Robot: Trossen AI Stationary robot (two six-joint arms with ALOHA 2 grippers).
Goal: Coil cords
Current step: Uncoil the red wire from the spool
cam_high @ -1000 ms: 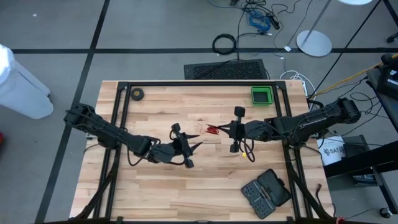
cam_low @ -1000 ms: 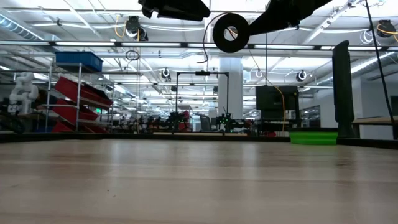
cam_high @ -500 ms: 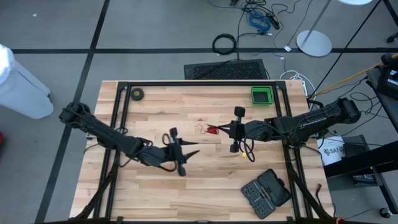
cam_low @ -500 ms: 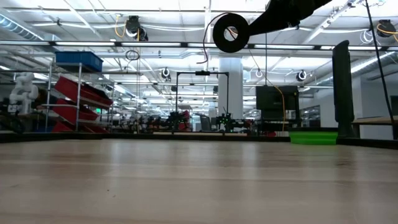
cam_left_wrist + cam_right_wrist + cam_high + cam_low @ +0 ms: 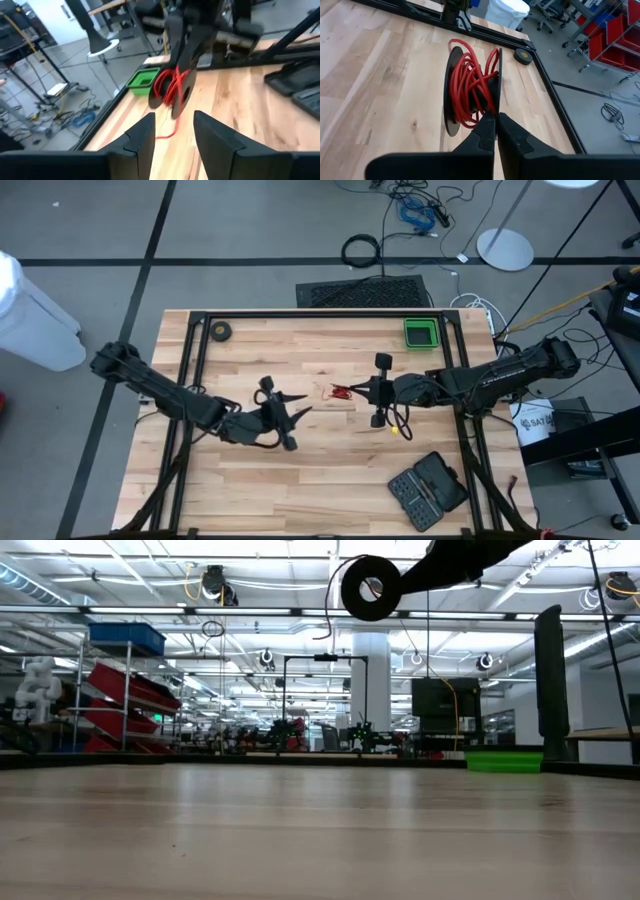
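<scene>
Red cord (image 5: 467, 90) mostly wound on a reel (image 5: 454, 95) held above the desk (image 5: 320, 480).
The reel is pinched by the closed right end effector (image 5: 495, 117); the left end effector (image 5: 172, 132), half-open and empty, is best closed on the loose tail.

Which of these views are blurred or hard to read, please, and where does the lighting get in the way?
Left wrist view: motion-blurred; the reel with its red cord and the right gripper look soft. Right wrist view: sharp on the cord and the right gripper. Low view: ceiling lights backlight the reel into a dark silhouette, and the near table is out of focus. High view: evenly lit, no strong glare.
</scene>
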